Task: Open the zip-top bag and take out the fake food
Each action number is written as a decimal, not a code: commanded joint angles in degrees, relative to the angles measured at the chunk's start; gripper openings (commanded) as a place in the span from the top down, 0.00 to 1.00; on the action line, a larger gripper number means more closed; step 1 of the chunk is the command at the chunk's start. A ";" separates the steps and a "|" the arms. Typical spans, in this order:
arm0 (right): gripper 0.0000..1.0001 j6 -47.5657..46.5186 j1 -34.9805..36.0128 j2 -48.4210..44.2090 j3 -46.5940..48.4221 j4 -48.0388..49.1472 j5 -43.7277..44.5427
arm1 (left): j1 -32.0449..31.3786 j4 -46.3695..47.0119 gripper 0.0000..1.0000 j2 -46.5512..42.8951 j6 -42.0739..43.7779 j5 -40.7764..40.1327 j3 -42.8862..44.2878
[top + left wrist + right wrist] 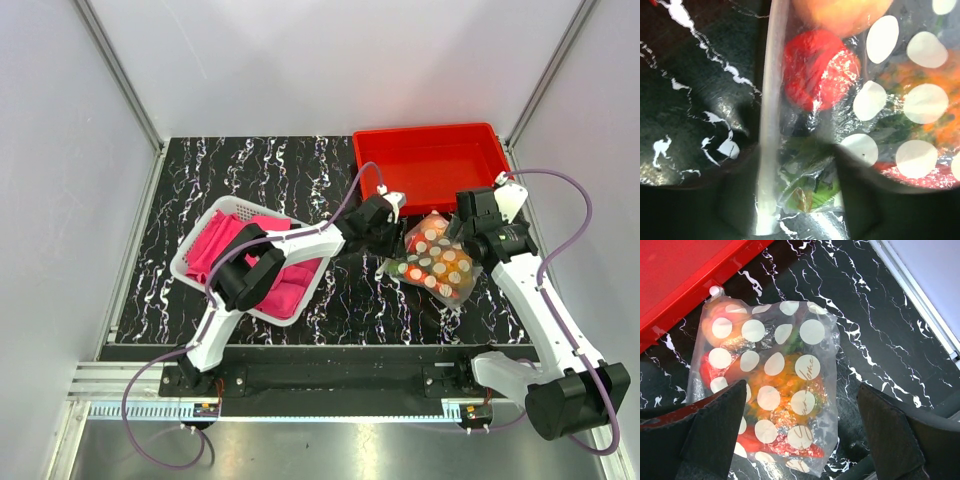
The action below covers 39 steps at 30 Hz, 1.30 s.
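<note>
One black marbled bench [250, 170] carries a red tray [430, 165]; just before it lies the zip-top bag [438, 262], fake food [785, 385] inside. Right gripper [800, 390] hangs above it, spread wide, empty. Left gripper [797, 155] straddles the zip strip [771, 100], half-closed; whether it pinches, I cannot tell.

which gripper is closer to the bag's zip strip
Left. The left gripper straddles the zip strip along the zip-top bag's edge; the right gripper hangs open over the bag's dotted face.
</note>
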 commanded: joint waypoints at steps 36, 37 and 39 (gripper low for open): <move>0.00 -9.53 -0.14 -0.78 0.40 6.89 -28.23 | -4.31 19.07 0.55 -22.14 -22.07 -10.86 -28.64; 0.00 -9.62 -0.05 -1.13 0.22 6.81 -28.49 | -4.04 19.07 0.54 -20.39 -22.16 -10.60 -28.03; 0.00 -10.14 -0.05 -1.39 0.13 6.98 -28.50 | -3.87 19.94 0.54 -19.06 -22.95 -10.42 -27.32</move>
